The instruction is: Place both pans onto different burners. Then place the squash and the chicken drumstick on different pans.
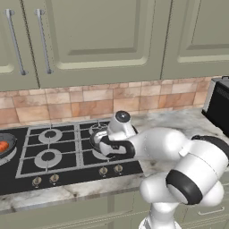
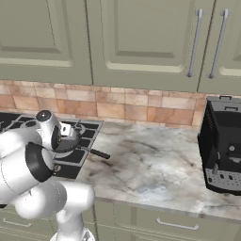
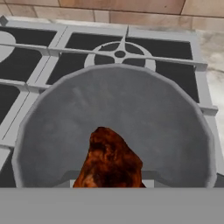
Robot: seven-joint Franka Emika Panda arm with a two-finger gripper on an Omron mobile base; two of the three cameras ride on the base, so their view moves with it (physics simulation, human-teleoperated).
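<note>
One black pan (image 3: 175, 131) sits on the front right burner of the cooktop (image 1: 67, 167); its rim (image 1: 94, 139) shows beside my hand and its handle (image 2: 98, 153) points right over the counter. My gripper (image 1: 105, 146) hangs just above this pan, shut on the chicken drumstick (image 3: 109, 162), a brown-red lump that hides the fingertips in the hand view. The other pan (image 1: 5, 150) rests on the large burner at the far left with the orange squash (image 1: 2, 146) in it. Two bare burners (image 1: 49, 134) (image 1: 48, 157) lie between the pans, and another burner (image 3: 119, 54) is behind the near pan.
A black appliance (image 2: 223, 146) stands on the marble counter (image 2: 150, 164) at the right. Knobs (image 1: 44, 180) line the cooktop's front edge. A tiled backsplash (image 1: 89, 105) and wall cabinets (image 1: 89, 36) rise behind.
</note>
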